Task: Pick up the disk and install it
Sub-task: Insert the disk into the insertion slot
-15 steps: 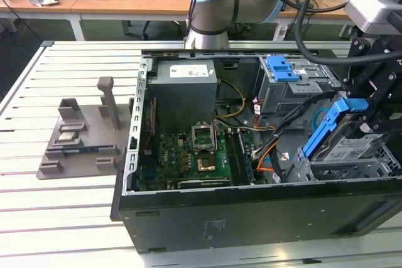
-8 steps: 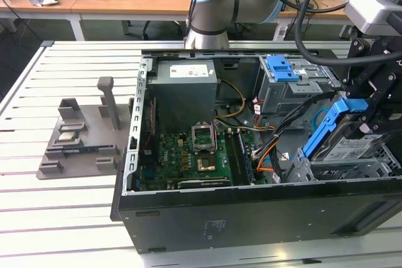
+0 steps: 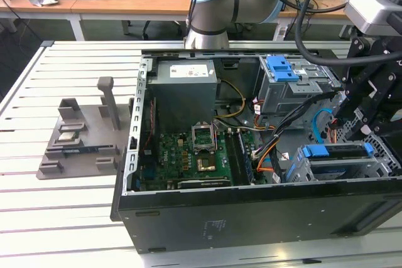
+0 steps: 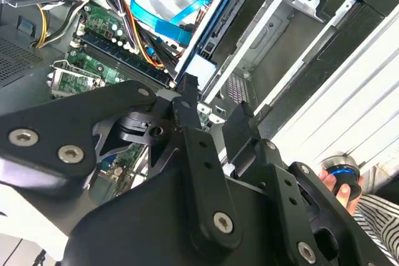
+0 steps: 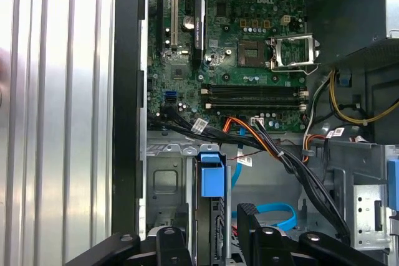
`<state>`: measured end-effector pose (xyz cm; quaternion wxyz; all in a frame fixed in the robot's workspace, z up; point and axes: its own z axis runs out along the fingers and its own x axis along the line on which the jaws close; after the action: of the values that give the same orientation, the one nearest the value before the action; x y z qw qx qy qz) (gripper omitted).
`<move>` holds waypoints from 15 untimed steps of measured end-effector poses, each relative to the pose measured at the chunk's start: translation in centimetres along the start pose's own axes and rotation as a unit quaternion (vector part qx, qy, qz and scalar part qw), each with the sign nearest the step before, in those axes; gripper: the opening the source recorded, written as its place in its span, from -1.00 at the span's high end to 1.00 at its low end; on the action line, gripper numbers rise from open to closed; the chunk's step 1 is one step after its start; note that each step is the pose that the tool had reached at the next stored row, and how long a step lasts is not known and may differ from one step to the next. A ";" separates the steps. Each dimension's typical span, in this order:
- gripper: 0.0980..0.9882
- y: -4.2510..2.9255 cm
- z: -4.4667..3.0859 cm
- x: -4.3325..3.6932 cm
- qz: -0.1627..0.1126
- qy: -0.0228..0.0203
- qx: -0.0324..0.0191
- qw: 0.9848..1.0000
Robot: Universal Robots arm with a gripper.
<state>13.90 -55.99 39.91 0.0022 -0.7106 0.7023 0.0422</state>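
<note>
Black angular tool (image 5: 211, 223) hangs open and empty over the flat, blue-framed disk (image 5: 211, 175) seated in its grey metal cage (image 5: 165, 182).

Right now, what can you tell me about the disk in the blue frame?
The disk stands on edge in a grey metal drive cage in a corner of the computer case. Only its thin dark edge and blue plastic carrier, with a blue tab on the end, show. The open hand straddles it; contact is unclear.
</note>
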 end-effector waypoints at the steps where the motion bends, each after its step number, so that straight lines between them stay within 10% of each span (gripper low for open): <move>1: 0.23 0.00 0.00 0.00 0.000 0.000 0.000 1.000; 4: 0.27 0.00 0.00 0.00 0.000 0.000 0.000 1.000; 7: 0.98 0.00 0.01 0.00 0.000 0.000 0.000 1.000; 15: 0.98 0.00 0.03 0.00 0.000 0.000 0.000 1.000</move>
<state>13.90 -55.99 39.89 0.0021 -0.7106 0.7023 0.0421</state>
